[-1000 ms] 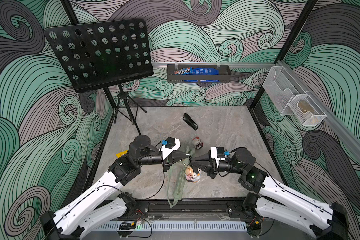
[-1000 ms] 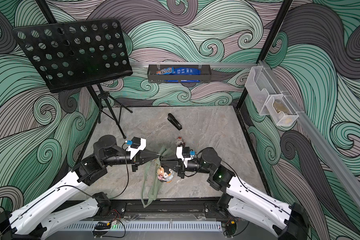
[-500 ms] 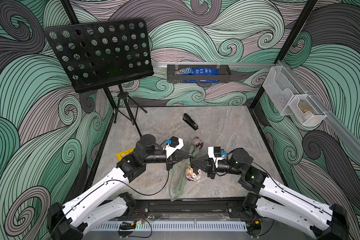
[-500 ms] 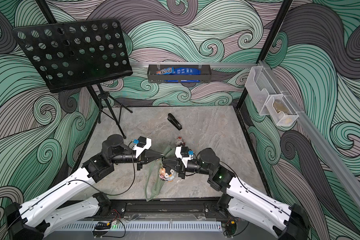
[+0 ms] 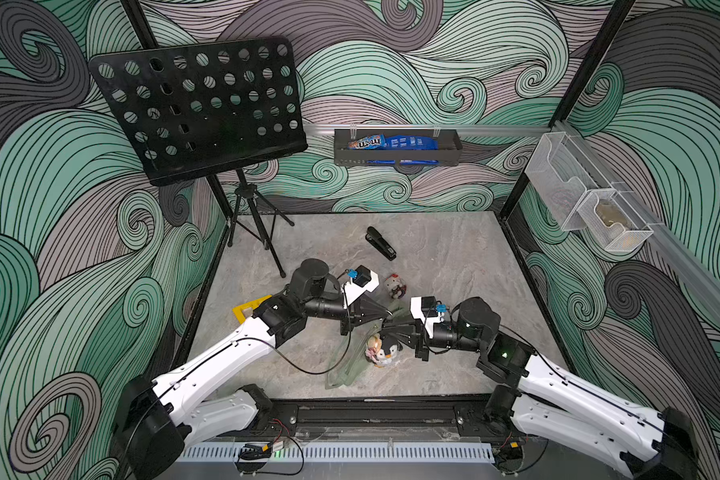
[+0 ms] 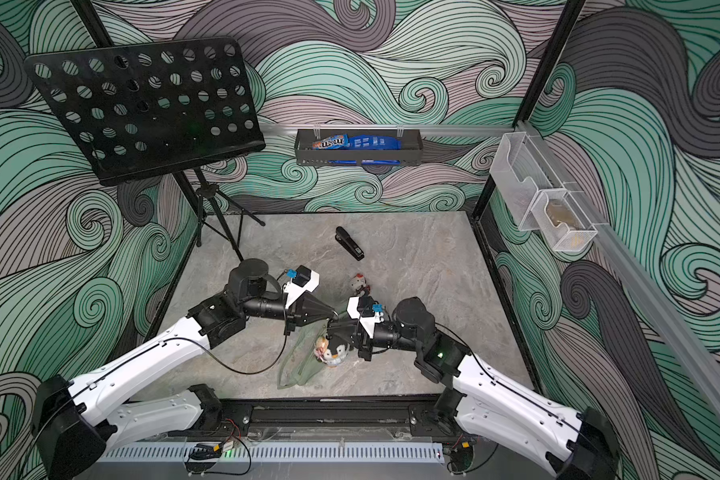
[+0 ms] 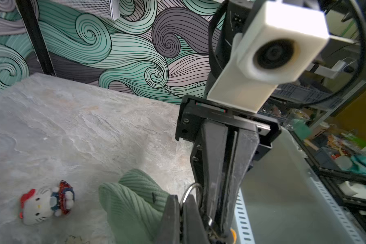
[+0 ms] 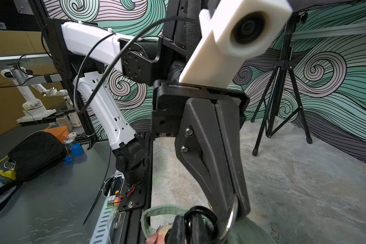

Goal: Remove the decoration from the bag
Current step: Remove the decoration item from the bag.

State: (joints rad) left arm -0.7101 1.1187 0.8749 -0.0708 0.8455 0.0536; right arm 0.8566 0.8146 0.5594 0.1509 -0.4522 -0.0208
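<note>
Left pincer pinching round metal ring, ribbed sage bag

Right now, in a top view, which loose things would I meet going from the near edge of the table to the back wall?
penguin toy → kitten toy → stapler → candy tray on the back wall. I leave out the green bag, because it overlaps the penguin toy.

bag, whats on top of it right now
A penguin plush lies over the edge of the bag. The left gripper, shut on the ring, and the right gripper cover its raised end; fabric beneath them and the plush is hidden.
</note>
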